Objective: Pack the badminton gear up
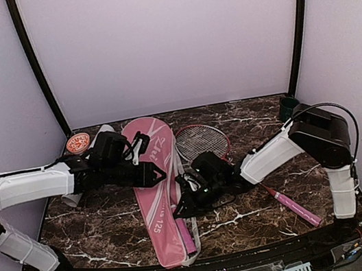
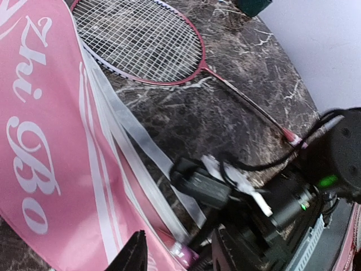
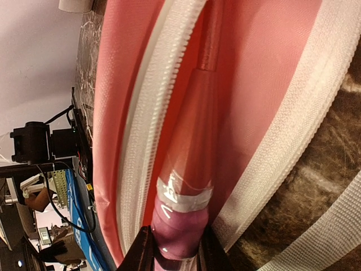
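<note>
The pink racket bag (image 1: pixel 144 157) lies lengthwise in the middle of the table, its white zipper (image 3: pixel 293 135) open along the right edge. One red racket lies inside it, and its pink handle (image 3: pixel 180 231) shows through the open zipper. My right gripper (image 3: pixel 177 257) is shut on that handle (image 1: pixel 185 235). A second racket (image 1: pixel 202 142) lies on the marble to the right of the bag, its pink handle (image 1: pixel 294 207) pointing to the near right. My left gripper (image 2: pixel 180 257) hovers open over the bag's right edge (image 2: pixel 113 186), holding nothing.
A round orange-red thing shows beside a white tube at the back left, and the left arm hides most of the tube. A dark green cup (image 1: pixel 288 107) stands at the back right corner. The two grippers (image 1: pixel 160 175) (image 1: pixel 183 205) are close together above the bag.
</note>
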`<action>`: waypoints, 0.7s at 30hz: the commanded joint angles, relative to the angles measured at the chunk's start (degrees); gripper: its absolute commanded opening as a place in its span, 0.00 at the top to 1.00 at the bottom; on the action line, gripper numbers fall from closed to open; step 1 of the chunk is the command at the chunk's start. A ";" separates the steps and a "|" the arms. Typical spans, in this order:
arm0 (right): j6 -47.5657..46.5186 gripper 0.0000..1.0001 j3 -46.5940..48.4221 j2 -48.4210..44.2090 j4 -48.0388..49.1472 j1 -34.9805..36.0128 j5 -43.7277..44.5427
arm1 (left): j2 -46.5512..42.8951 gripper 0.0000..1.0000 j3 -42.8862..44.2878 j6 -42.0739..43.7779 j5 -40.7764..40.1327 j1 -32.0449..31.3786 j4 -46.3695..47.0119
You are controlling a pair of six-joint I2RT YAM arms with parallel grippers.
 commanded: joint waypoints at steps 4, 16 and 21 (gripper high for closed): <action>-1.03 1.00 1.17 0.77 5.18 -0.48 1.08 | -11.12 0.62 -10.59 -13.79 -10.17 -12.37 -10.72; 0.50 1.00 0.71 0.42 6.99 -0.43 0.31 | -4.87 0.63 -6.88 -27.92 -16.02 -26.93 -13.75; 0.93 1.00 0.67 0.25 7.39 -0.30 0.04 | -1.73 0.64 -5.63 -29.62 -16.05 -26.96 -13.24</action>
